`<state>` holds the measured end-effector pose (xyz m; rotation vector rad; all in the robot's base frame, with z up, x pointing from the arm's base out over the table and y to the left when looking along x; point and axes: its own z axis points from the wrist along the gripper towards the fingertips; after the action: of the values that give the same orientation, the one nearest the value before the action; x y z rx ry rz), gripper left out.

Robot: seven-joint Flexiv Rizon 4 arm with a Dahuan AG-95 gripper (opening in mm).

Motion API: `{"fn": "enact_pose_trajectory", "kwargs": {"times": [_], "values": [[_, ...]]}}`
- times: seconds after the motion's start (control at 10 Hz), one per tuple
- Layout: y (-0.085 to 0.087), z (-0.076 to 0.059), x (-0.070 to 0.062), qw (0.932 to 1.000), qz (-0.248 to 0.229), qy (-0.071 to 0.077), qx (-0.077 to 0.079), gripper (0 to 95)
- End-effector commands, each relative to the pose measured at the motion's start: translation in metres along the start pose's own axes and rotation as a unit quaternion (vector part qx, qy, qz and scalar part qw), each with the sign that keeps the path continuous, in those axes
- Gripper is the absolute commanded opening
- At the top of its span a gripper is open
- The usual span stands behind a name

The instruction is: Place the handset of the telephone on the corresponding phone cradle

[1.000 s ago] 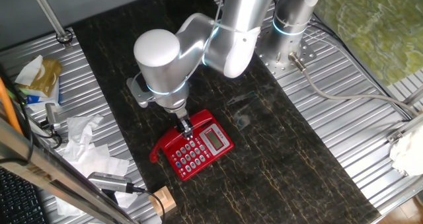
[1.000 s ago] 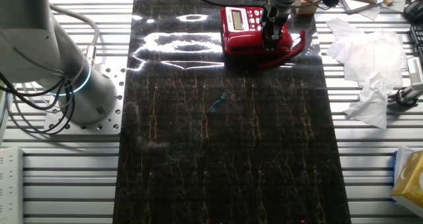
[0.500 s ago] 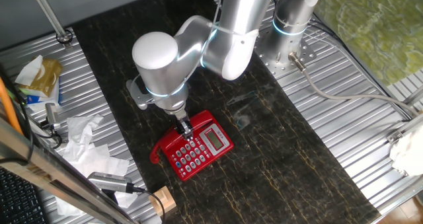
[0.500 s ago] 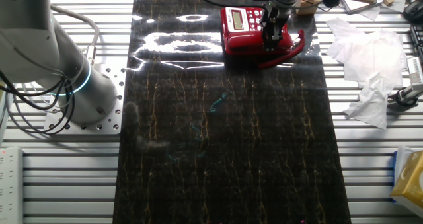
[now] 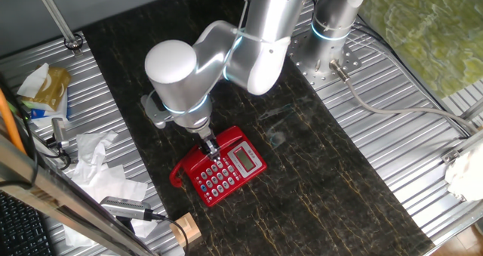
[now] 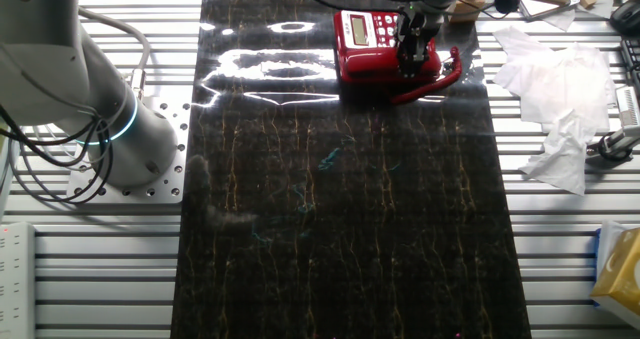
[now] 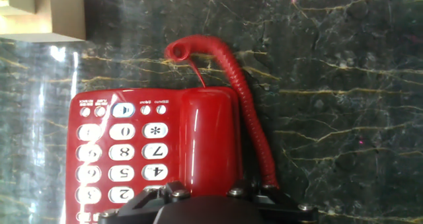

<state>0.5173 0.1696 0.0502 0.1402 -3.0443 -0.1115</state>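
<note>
The red telephone (image 5: 230,171) sits on the dark marble-patterned mat, with its keypad and grey display facing up. The handset (image 7: 208,138) lies along the phone cradle beside the keypad, and its coiled cord (image 7: 244,98) loops off the far end. My gripper (image 7: 208,194) reaches straight down over the handset, with one finger on each side of it, shut on it. In the fixed views the gripper (image 5: 213,150) (image 6: 412,54) stands on the handset side of the telephone (image 6: 365,37). The fingers show at the bottom of the hand view.
A wooden block (image 5: 185,229) lies on the mat at its edge, and crumpled white tissues (image 5: 94,161) lie just off the mat near the phone. More tissue (image 6: 550,99) and cables lie on the slatted metal table (image 6: 560,239). The arm's base (image 6: 110,119) stands beside the mat.
The arm's elbow has shifted slightly to the left, while the fingers stay on the handset at the phone. The cord has shifted a little.
</note>
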Motion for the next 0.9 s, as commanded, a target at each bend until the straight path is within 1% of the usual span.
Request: {"fn": "enact_pose_trajectory", "kwargs": {"times": [0.1, 0.4, 0.5, 0.6, 0.7, 0.8, 0.9], "values": [[0.0007, 0.0000, 0.0005, 1.0000, -0.001, 0.000, 0.001, 0.0], [0.0006, 0.0001, 0.0006, 1.0000, -0.008, -0.004, 0.003, 0.0], [0.0007, -0.0001, 0.0006, 0.9999, -0.014, -0.008, 0.003, 38.0], [0.0007, -0.0007, 0.0005, 0.9996, -0.024, -0.017, 0.001, 57.0], [0.0008, -0.0011, 0.0004, 0.9995, -0.027, -0.019, 0.001, 57.0], [0.0008, -0.0018, 0.0001, 0.9992, -0.033, -0.024, 0.002, 76.0], [0.0008, -0.0018, 0.0001, 0.9990, -0.035, -0.026, 0.002, 76.0]]}}
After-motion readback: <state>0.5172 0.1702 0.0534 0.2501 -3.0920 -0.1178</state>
